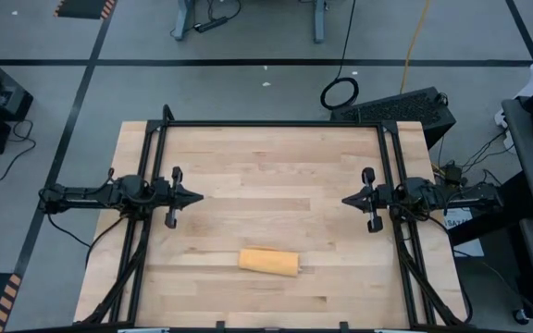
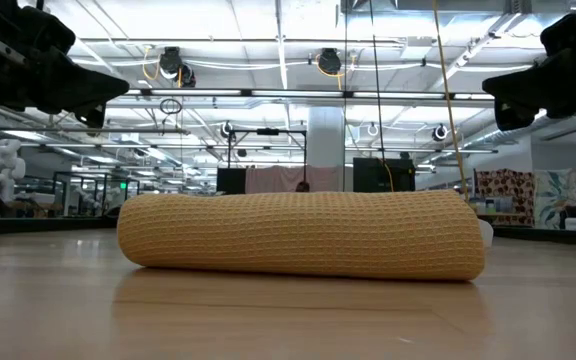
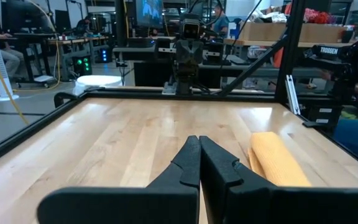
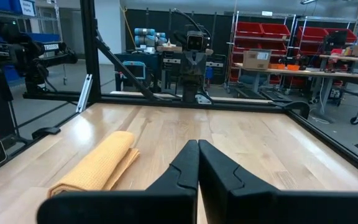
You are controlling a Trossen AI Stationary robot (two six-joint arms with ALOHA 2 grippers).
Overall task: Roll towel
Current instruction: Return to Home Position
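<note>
Towel (image 1: 268, 262) on table (image 1: 266, 157), left tool (image 1: 196, 196) to its left, right tool (image 1: 346, 200) to its right

Grey floor (image 1: 248, 92), black tape lines (image 1: 248, 62), red shelving (image 4: 253, 31)

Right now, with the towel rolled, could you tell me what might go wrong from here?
The towel lies free on the table, neither gripper touching it, so the roll may loosen; in the right wrist view its end layers look slack. The left gripper and right gripper sit shut at the table's sides, probably too far to catch it quickly.
</note>
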